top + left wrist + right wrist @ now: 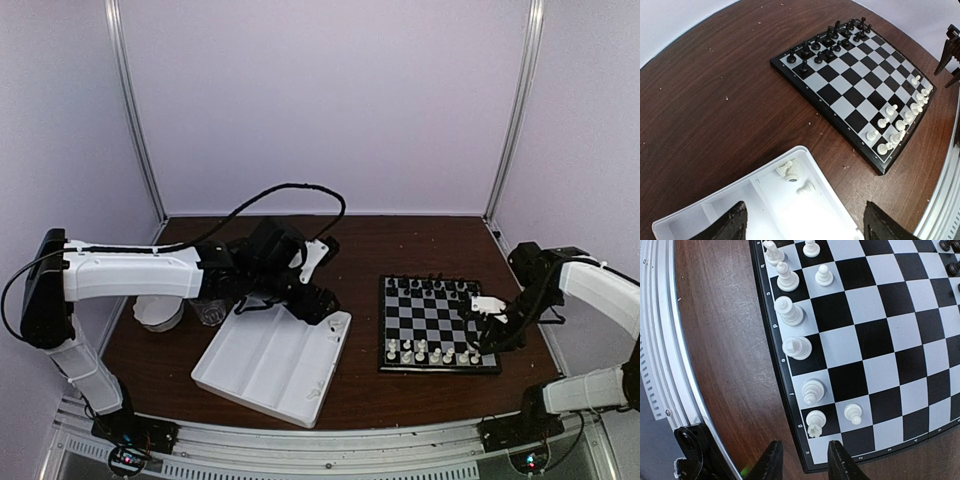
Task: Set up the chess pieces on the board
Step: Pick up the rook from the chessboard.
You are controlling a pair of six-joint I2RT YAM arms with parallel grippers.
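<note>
**Finding 1: grippers.** The right gripper [806, 460] hovers over the near right corner of the board [784, 371], jaws parted and grasping nothing. The left gripper [805, 212] hangs well to the left of the board, above the tray [262, 372], jaws spread wide and empty.

**Finding 2: task items.** White pieces [797, 347] line the board's near row. Black pieces [829, 44] crowd its far 2 rows. A few loose pieces [791, 171] lie in the tray corner nearest the board. In my judgement the setup is partly done. Half the white pawn squares are bare, and the corner square [826, 441] is vacant.

**Finding 3: hazards.**
- The end piece [815, 423] stands just inside the board's corner, close to the right fingertips. A sideways exit could clip it and tip it into the neighbouring pawn [854, 413], so a straight lift looks safer.
- The loose pieces sit near the tray wall. Wide fingers may strike that wall or flick a piece away.

**Finding 4: edges and room.**
- The metal rail [665, 340] runs near the board's near rim, so a piece knocked off there could roll to it.
- The board's middle rows are bare, which gives free passage.
- A strip of table [715, 100] left of the board carries nothing.
</note>
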